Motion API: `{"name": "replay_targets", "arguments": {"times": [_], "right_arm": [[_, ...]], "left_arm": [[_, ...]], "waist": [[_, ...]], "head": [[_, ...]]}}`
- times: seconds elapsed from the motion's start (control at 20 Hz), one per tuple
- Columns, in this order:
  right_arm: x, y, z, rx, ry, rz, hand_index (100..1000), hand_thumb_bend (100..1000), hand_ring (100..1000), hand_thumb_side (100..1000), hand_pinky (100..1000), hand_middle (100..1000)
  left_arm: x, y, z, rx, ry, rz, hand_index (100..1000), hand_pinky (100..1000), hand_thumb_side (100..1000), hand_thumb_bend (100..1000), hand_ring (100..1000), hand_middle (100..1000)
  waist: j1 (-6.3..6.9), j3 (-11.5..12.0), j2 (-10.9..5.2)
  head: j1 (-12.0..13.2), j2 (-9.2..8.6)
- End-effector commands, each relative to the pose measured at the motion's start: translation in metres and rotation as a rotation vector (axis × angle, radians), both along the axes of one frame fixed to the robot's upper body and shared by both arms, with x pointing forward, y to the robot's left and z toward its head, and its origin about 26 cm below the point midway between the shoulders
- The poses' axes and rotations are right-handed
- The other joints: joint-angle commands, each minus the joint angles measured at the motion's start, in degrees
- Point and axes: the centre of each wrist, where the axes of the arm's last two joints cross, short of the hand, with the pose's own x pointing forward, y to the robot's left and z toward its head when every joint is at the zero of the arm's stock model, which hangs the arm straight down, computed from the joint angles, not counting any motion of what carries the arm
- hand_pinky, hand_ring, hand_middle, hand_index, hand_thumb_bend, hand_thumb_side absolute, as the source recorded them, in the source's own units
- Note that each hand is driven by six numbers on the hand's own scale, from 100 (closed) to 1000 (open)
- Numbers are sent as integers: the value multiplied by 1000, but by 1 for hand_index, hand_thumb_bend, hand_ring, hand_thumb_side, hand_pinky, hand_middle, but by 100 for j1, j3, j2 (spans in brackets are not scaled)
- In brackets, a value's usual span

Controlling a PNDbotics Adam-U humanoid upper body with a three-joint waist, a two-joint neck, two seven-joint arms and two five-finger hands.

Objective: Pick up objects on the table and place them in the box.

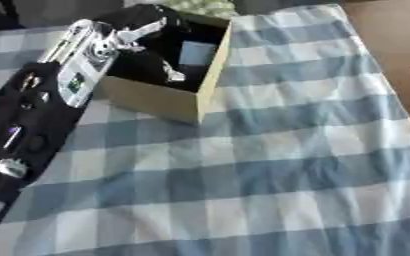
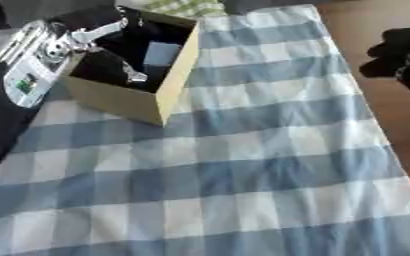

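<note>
A tan cardboard box (image 1: 156, 101) with a dark inside stands at the back left of the table. My left arm comes in from the lower left, and my left hand (image 1: 147, 55) is down inside the box, black with silver parts. A pale blue flat thing (image 1: 196, 53) shows in the box just right of the hand; whether the hand touches it is hidden. My right hand (image 2: 399, 54) hangs dark at the right edge, off the cloth, over the brown table top. No loose objects show on the cloth.
A blue and white checked cloth (image 1: 270, 165) covers most of the table. A green checked thing (image 1: 204, 7) lies behind the box. The cloth's right edge runs down beside bare brown table top.
</note>
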Motion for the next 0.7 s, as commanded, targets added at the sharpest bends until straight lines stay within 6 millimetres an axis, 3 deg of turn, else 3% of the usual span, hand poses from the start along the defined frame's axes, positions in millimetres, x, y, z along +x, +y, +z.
{"name": "replay_targets", "arguments": {"times": [0.05, 0.35, 0.65, 0.7], "right_arm": [[-4, -1, 7, -5, -25, -3, 799, 100, 668, 1000, 721, 665], [-4, -1, 4, -1, -17, -4, 799, 100, 669, 1000, 721, 666], [-4, -3, 1, 2, -11, -18, 799, 100, 670, 1000, 722, 666], [-4, -3, 0, 2, -10, -20, 799, 100, 670, 1000, 722, 666]], "left_arm": [[-7, 4, 18, -1, -66, -4, 886, 670, 592, 763, 810, 821], [-13, 3, 26, -50, -90, -38, 865, 636, 547, 623, 792, 806], [-39, 3, 50, -234, -121, -135, 806, 552, 394, 193, 737, 761], [-47, 3, 55, -269, -124, -157, 801, 546, 392, 171, 733, 758]], "waist": [[-51, 30, -208], [-93, 141, -322], [-143, 311, -480], [-148, 344, -504]], "head": [[5, 42], [-2, 124], [-92, 326], [-112, 361]]}}
